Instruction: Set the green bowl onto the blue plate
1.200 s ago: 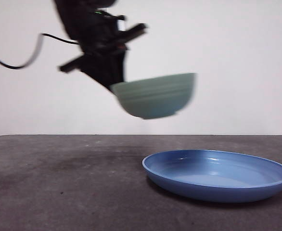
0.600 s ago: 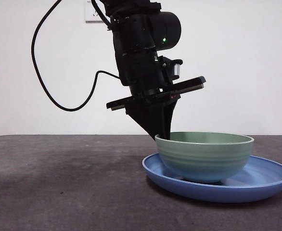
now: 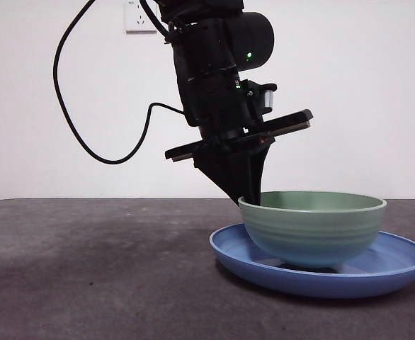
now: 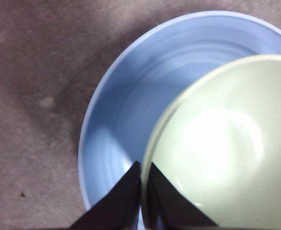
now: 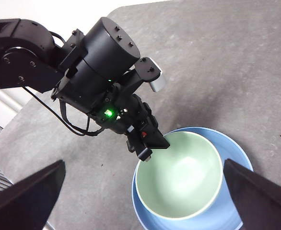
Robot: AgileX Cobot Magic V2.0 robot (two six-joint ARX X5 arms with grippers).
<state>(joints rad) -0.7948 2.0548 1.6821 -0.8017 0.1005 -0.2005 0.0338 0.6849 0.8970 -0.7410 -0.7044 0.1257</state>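
Observation:
The green bowl (image 3: pixel 310 230) sits low inside the blue plate (image 3: pixel 395 268), right of centre on the table. Its base is down at the plate's floor, and I cannot tell whether it touches. My left gripper (image 3: pixel 250 198) reaches down from above and is shut on the bowl's left rim. In the left wrist view its jaws (image 4: pixel 144 178) pinch the rim of the bowl (image 4: pixel 222 143) over the plate (image 4: pixel 121 105). The right wrist view looks down on the bowl (image 5: pixel 179 179), the plate (image 5: pixel 239 160) and the left gripper (image 5: pixel 147 143). My right gripper (image 5: pixel 143 165) hangs open high above them.
The dark grey table (image 3: pixel 87 269) stretches to the left of the plate. The left arm's black cable (image 3: pixel 87 145) loops in the air at the left. A white wall with a socket (image 3: pixel 138 18) stands behind. The table's far edge (image 5: pixel 131 9) shows in the right wrist view.
The left gripper has carried the bowl from high in the air, left of the plate, down into the plate. In the last half second it shifted slightly to the right.

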